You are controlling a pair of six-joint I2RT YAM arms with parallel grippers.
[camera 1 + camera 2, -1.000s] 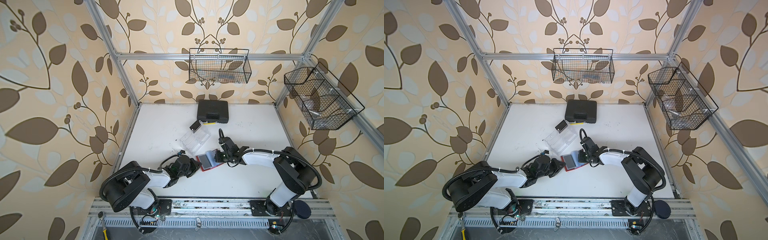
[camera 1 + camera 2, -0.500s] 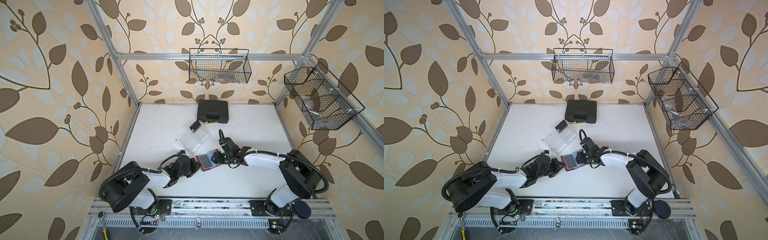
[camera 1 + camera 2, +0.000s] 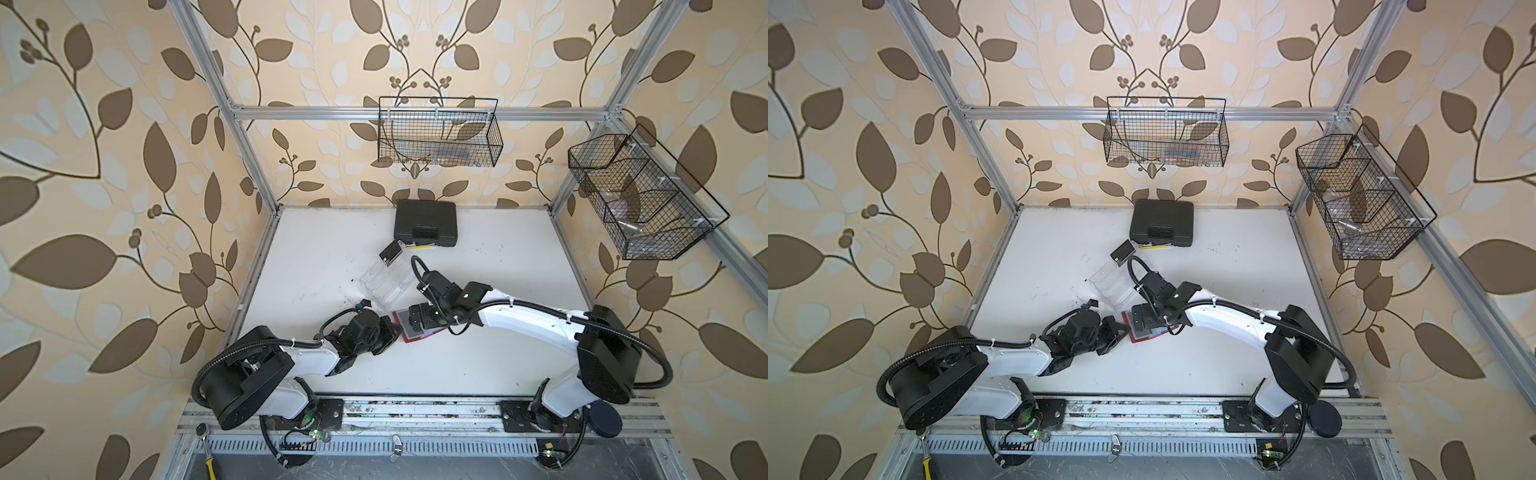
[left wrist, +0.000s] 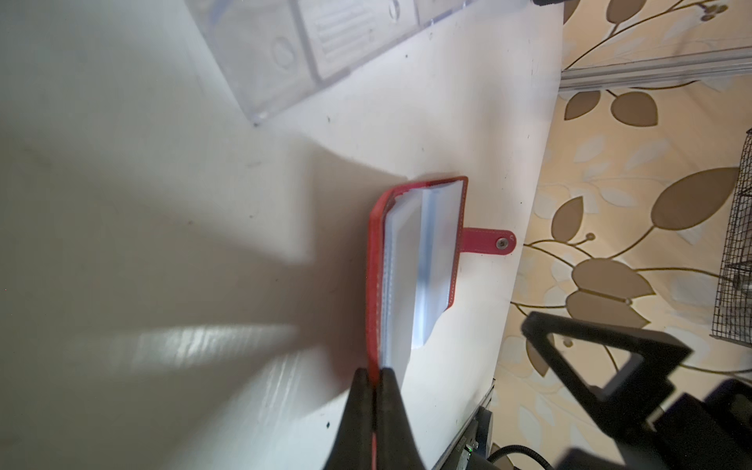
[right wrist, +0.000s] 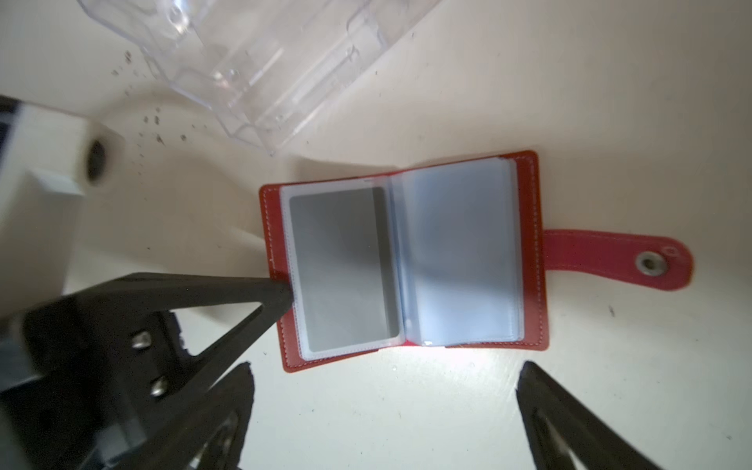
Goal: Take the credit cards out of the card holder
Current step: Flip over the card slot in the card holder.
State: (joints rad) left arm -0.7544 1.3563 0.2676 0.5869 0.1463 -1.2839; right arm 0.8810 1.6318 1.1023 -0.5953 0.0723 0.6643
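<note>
In both top views the card holder (image 3: 409,331) lies open, low and centre in the frame, on the white table (image 3: 498,266); the left gripper (image 3: 395,332) and the right gripper (image 3: 417,319) meet over it. One black credit card (image 3: 390,252) sits higher in the frame, at the far end of the clear tray (image 3: 386,282), just below the black case (image 3: 424,222); wire baskets (image 3: 439,132) hang on leaf-patterned walls inside an aluminium frame.

From the left wrist, we see the left jaws pinched tight on the holder's red cover edge; the sleeves (image 4: 411,264) stand half lifted.

From the right wrist, the right jaws stand wide apart, holding nothing, just beside the open holder. A grey rectangle shows through one sleeve (image 5: 342,268); we take it for a card, though we cannot be sure. The table is scuffed and speckled with dark crumbs.

We judge the risks thus: the left grip takes only a thin edge, so a pull could slip it free and drag the holder across the smooth table; the right fingers could pinch sleeve and card together; the springy sleeves could fold shut.
</note>
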